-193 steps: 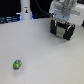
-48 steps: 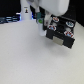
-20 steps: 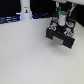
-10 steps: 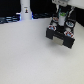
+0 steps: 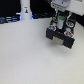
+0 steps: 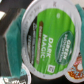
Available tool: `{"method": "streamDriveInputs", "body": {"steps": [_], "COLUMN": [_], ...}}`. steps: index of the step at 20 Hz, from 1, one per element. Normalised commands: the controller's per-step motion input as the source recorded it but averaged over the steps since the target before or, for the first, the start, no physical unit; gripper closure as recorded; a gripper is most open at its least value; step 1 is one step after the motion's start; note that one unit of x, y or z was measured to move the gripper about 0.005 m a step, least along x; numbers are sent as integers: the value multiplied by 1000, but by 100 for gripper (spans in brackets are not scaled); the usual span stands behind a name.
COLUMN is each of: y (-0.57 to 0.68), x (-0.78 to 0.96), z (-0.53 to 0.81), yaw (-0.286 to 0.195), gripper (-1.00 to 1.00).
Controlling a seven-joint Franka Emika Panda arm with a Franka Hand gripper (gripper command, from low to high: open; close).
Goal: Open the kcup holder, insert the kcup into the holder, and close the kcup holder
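Above kcup holder (image 5: 62, 35), gripper (image 5: 60, 21) hovers.

Hand (image 5: 62, 21) visible, its grip on the kcup; kcup (image 6: 50, 37) lid nearly whole in the wrist view.

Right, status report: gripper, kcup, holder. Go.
Gripper shut on kcup, foil lid filling the wrist view. Kcup above the kcup holder, not yet seated. White object well clear at the back.
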Motion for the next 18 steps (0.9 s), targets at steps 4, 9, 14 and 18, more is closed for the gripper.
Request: {"method": "streamDriveInputs", "body": {"steps": [4,9,14,18], "y": [14,26,86,61], "x": [10,24,-5,-133], "z": [-302,-188,270,328], "yaw": [6,-1,0,0], "gripper": [100,100,100,100]}}
